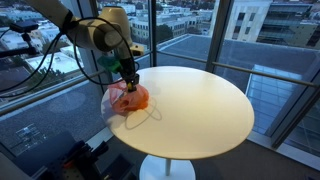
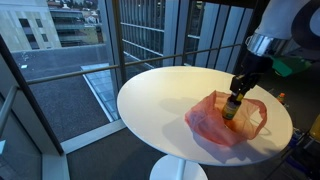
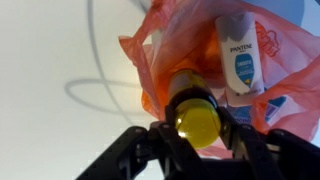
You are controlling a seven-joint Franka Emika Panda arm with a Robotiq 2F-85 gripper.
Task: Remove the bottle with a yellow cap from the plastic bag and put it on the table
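An orange plastic bag [image 1: 127, 98] lies near the edge of the round cream table [image 1: 200, 100]; it shows in both exterior views, also [image 2: 215, 122]. My gripper [image 3: 197, 128] reaches into the bag's mouth and is shut on the yellow cap [image 3: 197, 120] of a dark bottle [image 3: 183, 85]. In an exterior view the gripper [image 2: 234, 103] stands over the bag with the bottle [image 2: 231, 110] under it. A white Pantene bottle [image 3: 240, 57] lies inside the bag beside the dark bottle.
The table's white pedestal [image 2: 178, 170] stands below. Glass walls and railings surround the table [image 2: 150, 90]. Cables and equipment [image 1: 85, 155] sit near the arm's base. A cable's looped shadow falls on the tabletop.
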